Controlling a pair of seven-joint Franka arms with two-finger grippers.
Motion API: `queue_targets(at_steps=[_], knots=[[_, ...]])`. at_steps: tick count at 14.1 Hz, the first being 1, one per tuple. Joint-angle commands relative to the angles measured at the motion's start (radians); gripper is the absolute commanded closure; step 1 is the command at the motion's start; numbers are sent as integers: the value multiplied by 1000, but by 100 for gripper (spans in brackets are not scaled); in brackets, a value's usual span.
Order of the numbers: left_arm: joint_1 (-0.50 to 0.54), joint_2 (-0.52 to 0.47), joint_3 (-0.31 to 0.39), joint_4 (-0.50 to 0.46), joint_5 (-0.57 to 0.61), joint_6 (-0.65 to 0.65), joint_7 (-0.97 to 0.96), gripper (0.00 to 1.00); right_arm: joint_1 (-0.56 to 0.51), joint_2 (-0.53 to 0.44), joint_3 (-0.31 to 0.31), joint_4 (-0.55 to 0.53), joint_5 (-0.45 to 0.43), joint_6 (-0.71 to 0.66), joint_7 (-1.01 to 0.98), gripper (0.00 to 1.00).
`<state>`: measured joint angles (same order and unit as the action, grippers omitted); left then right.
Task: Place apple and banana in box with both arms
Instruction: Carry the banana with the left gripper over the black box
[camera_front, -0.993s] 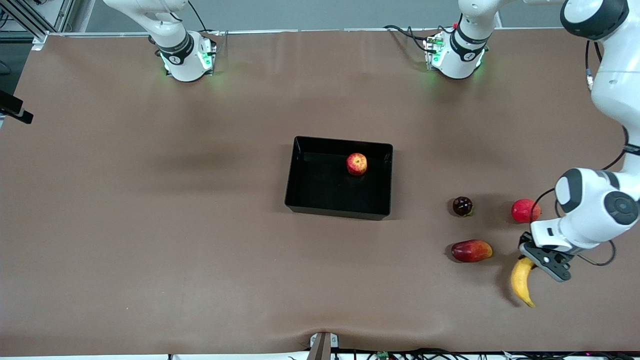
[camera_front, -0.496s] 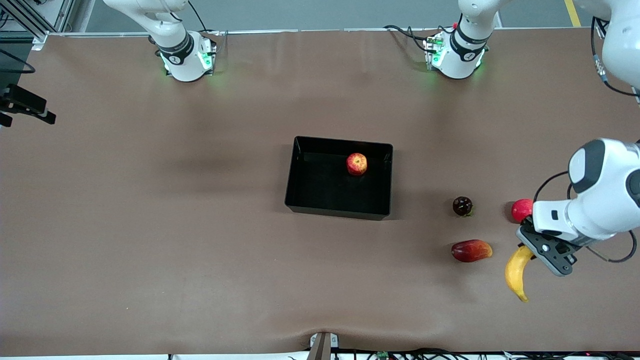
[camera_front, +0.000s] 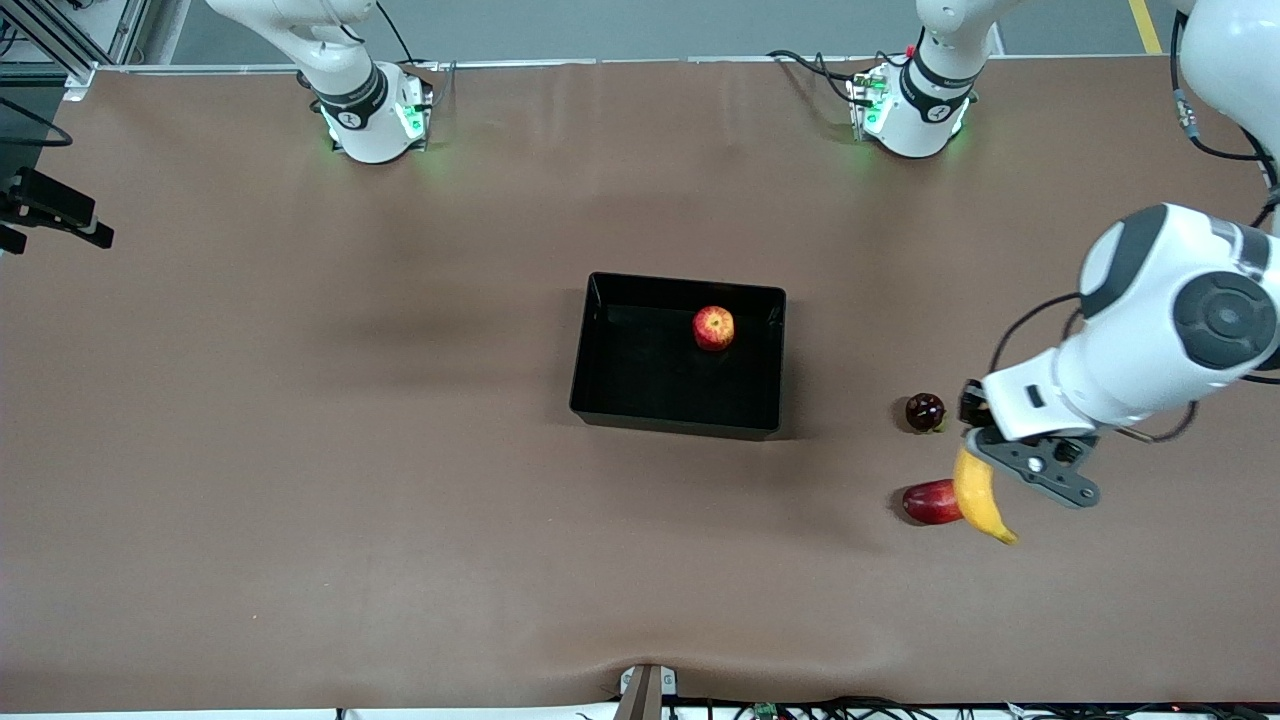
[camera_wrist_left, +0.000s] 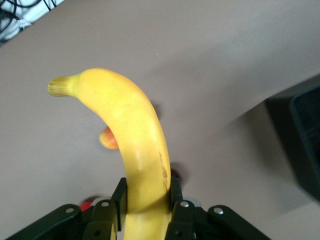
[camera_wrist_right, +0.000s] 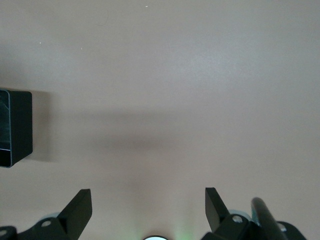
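Observation:
The apple (camera_front: 713, 327) lies in the black box (camera_front: 680, 428), near the wall toward the robots' bases. My left gripper (camera_front: 975, 460) is shut on the yellow banana (camera_front: 982, 497) and holds it in the air over the red-and-orange mango-shaped fruit (camera_front: 926, 503). In the left wrist view the banana (camera_wrist_left: 132, 135) sticks out from between the fingers (camera_wrist_left: 119, 195), stem end away from them. My right gripper (camera_wrist_right: 147, 200) is open and empty, high over bare table, with a corner of the box (camera_wrist_right: 15, 127) at the edge of its view.
A dark round fruit (camera_front: 925, 411) lies beside the left gripper, toward the box. The mango-shaped fruit peeks out under the banana in the left wrist view (camera_wrist_left: 107, 139). The left arm's wrist (camera_front: 1170, 320) hides the table beneath it.
My left gripper has lifted the banana off the table and carried it toward the box, from beside the mango-shaped fruit to over it. The left arm now hides the pinkish-red round fruit.

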<state>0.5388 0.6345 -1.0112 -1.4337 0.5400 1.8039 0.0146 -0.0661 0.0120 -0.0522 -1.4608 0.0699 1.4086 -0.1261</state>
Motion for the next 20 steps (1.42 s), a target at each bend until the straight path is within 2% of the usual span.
queue_targets(at_steps=[1,4,8,11,13,17,20], knots=[[-54,2,-32,-4,-3,-18,-195,100,0,-7,-6,-4,8,-8,-7,0],[-161,4,-32,-5,-3,-43,-442,100,45,-7,-57,-4,8,-8,-7,0],[-292,37,-24,-2,9,-25,-658,100,26,-7,-51,-4,10,-10,-7,0],[-390,76,2,-1,9,15,-792,100,-26,-6,3,-4,10,-11,-7,0],[-488,77,60,-2,12,76,-844,100,-28,-6,8,-4,10,-11,-7,0],[-742,77,271,7,0,168,-939,100,-28,-6,8,-4,10,-11,-7,0],[-827,94,329,9,-6,227,-976,100,-26,-7,6,-4,10,-13,-7,0]])
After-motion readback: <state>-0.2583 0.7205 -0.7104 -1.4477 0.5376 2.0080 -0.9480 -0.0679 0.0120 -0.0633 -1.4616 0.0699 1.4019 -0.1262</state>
